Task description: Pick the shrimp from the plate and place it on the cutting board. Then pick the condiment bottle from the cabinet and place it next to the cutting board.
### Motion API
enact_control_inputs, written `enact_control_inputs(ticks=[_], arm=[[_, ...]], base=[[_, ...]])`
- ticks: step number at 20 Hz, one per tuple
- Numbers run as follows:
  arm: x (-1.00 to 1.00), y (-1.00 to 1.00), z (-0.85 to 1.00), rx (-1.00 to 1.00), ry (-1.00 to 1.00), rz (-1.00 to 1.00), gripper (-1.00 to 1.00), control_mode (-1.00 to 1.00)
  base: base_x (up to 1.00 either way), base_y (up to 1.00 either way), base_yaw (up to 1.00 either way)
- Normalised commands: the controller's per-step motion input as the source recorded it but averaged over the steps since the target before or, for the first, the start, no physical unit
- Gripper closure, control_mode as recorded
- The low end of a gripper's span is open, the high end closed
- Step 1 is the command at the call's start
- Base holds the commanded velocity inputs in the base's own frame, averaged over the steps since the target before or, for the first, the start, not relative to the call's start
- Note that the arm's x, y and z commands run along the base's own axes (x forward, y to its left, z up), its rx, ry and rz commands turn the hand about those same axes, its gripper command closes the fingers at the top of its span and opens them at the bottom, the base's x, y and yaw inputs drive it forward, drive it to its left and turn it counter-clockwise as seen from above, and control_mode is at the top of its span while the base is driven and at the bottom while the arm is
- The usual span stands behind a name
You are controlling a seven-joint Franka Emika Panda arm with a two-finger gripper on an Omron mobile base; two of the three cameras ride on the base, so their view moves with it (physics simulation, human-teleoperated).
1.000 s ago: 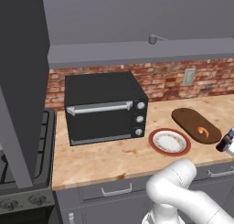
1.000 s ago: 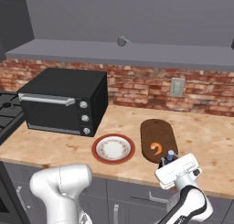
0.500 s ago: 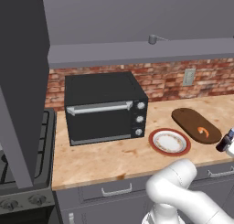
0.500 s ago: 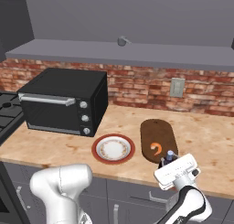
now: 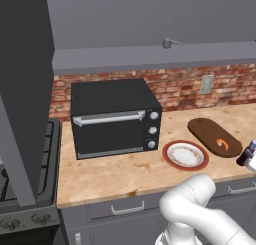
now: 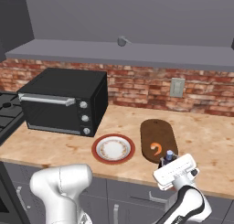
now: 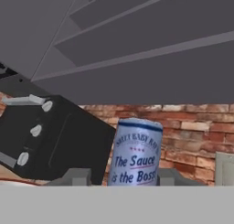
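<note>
Gripping the condiment bottle [image 7: 136, 152] between my two fingers [image 7: 74, 177], I am seeing its pale label with blue lettering right in front of my hand camera, one fingertip showing on each side of it. My gripper [image 6: 167, 162] is sitting low at the front edge of the counter [image 6: 68, 147], just at the near end of the cutting board [image 6: 157, 138], with the bottle's blue cap poking up above my white hand. From the left base camera the bottle [image 5: 247, 154] is appearing at the right edge of the picture, near the board [image 5: 214, 137]. The shrimp [image 6: 156, 148] is lying on the cutting board, toward its near end. The plate [image 6: 113, 148] is resting just left of the board, close to it. The black toaster oven [image 6: 64, 101] is standing farther left against the brick wall [image 6: 137, 83], and the cabinet [image 6: 123, 54] ledge is running above it all.
</note>
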Motion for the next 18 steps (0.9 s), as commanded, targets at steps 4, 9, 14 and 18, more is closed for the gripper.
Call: enact_control_inputs(ticks=[4, 9, 14, 18], arm=[[0.11, 0.00, -0.36, -0.01, 0.02, 0.00, 1.00, -1.00], [0.08, 0.00, -0.37, -0.01, 0.02, 0.00, 1.00, -1.00], [0.06, 0.00, -0.36, -0.02, 0.03, 0.00, 1.00, -1.00], [0.03, 0.02, -0.35, -0.02, 0.04, 0.00, 1.00, -1.00]], base=[[0.00, 0.00, 0.00], [0.00, 0.00, 0.00], [0.00, 0.00, 0.00], [0.00, 0.00, 0.00]])
